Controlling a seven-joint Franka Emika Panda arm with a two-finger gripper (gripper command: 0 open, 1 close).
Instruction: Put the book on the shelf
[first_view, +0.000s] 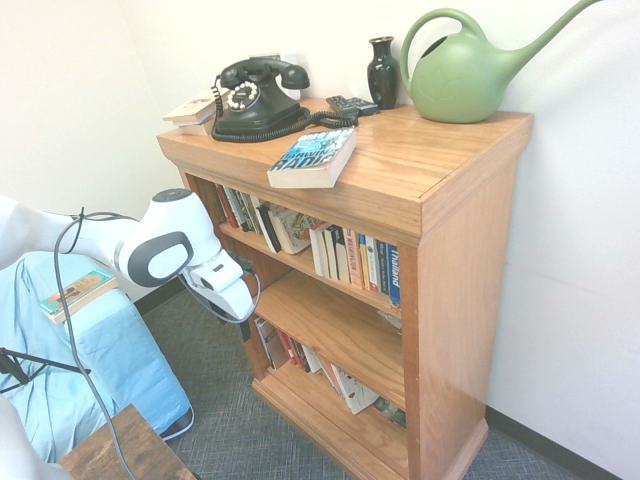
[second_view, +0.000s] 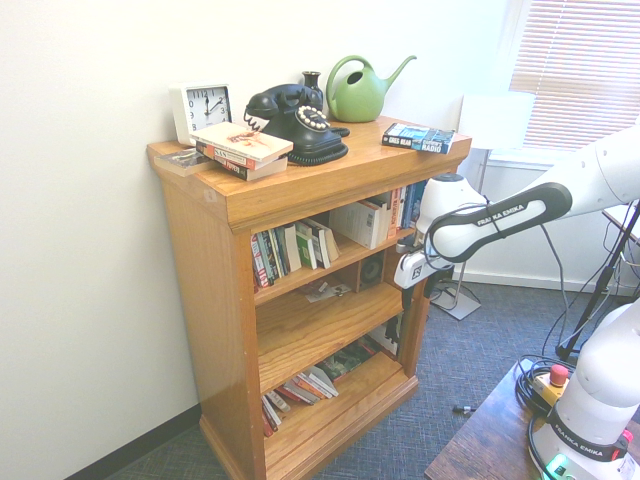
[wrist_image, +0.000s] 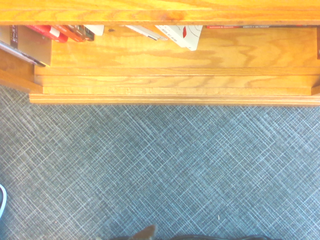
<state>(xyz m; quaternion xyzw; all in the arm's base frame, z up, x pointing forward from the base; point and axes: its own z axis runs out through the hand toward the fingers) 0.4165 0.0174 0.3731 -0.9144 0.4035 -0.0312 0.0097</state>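
Gripper: hanging at right of centre in the second exterior view, in front of the bookcase and level with its middle boards, pointing down at the carpet; jaws standing wide and carrying nothing.
Book: lying flat at upper centre of the first exterior view, on the bookcase's top, one corner jutting past the front edge, which is probably leaving it easy to pinch.
Shelf: running across the centre, holding upright paperbacks; some are leaning, leaving loose gaps where the book could likely be slid in.
Telephone: sitting at upper left of centre, just behind the book.
Watering can: standing at upper right, well apart from the book.
Clock: showing only in the second exterior view, upper left.
Carpet: filling the wrist view, which is showing the bookcase's base and bottom shelf but not the book.
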